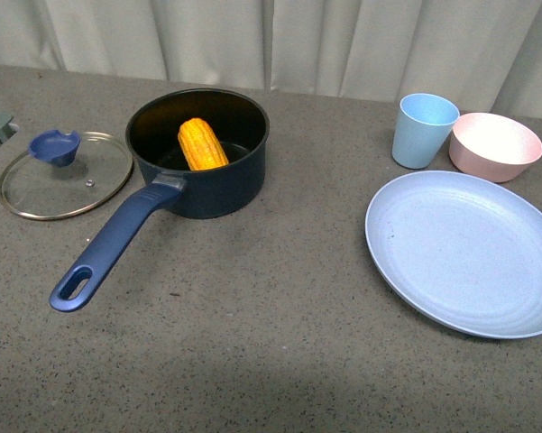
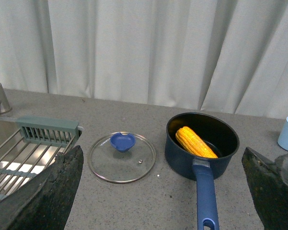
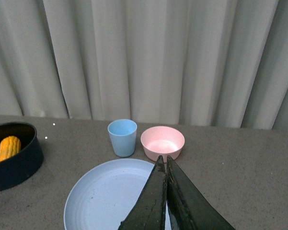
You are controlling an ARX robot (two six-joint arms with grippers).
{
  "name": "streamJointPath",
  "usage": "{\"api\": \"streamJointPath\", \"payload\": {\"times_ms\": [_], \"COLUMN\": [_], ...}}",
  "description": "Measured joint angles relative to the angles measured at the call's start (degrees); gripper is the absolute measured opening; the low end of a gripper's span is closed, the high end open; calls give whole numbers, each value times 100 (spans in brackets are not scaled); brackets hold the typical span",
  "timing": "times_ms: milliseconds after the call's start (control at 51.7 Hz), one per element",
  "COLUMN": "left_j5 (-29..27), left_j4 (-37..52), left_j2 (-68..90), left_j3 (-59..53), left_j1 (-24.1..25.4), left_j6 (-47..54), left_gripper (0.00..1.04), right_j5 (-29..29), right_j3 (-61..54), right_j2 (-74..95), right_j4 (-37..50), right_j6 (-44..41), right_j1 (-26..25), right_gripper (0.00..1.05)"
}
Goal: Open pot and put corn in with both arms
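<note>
Yellow corn (image 1: 203, 144) leans inside the pot (image 1: 218, 188); a bump on the handle could tip it. Left hand (image 2: 158, 191) is wide open and empty; right hand (image 3: 165, 191) is closed on nothing.

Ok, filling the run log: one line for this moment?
lid: off, beside pot | corn: in pot | left end effector: open | right end effector: shut, empty

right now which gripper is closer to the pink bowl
Right. The right gripper is held shut in front of the blue plate, the pink bowl just beyond. The left gripper is open, facing the pot, far from it.
</note>
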Motion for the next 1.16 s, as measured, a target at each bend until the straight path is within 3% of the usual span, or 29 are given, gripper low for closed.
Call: {"api": "streamJointPath", "payload": {"times_ms": [39,155,290,367,542,1160], "left_j5": [4,4,2,4,4,2], "left_j4": [0,0,0,0,0,0], "left_j2": [0,0,0,0,0,0], "left_j3": [0,0,0,0,0,0], "left_j1": [0,0,0,0,0,0], "left_j6": [0,0,0,0,0,0], "left_gripper": [98,98,98,98,98,98], "right_j5": [0,0,0,0,0,0], "right_j3": [0,-2,0,0,0,0], "right_j2": [-31,-31,-35,-35,-35,-35], "right_j4": [-4,-26,-26,-26,-26,-26], "right_j6": [-4,-2,-2,-2,0,0], "right_j1": [0,0,0,0,0,0], "right_gripper": [2,30,50,69,97,95]}}
